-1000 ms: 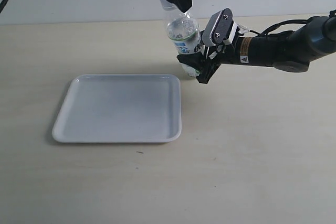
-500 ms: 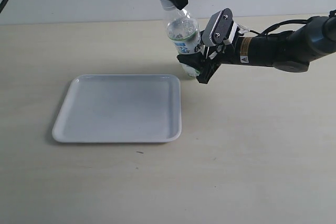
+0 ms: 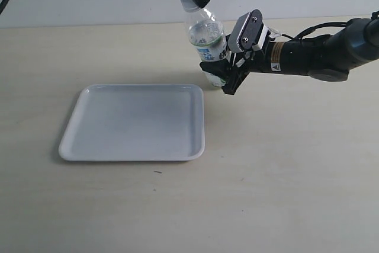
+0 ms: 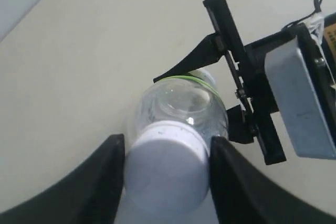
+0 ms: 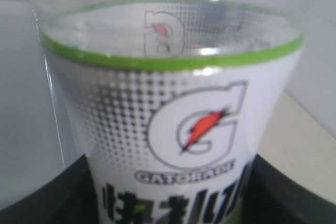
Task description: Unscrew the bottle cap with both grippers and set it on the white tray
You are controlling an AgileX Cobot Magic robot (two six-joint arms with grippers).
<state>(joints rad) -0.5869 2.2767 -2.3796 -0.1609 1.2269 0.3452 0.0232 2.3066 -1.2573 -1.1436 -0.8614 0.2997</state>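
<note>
Exterior view: the small clear plastic bottle (image 3: 207,37), with a white, green-edged label, stands tilted on the matte beige tabletop (image 3: 284,164), just beside the far right corner of the glossy white rectangular tray (image 3: 136,153), which has rounded corners and a raised rim. The black left end effector (image 4: 166,148) is closed on the smooth round white plastic screw cap (image 4: 165,174), a finger against each side, cap on the neck. The black right end effector (image 3: 222,79), carrying a silver-white block (image 3: 246,31), is clamped around the bottle's labelled lower body.
</note>
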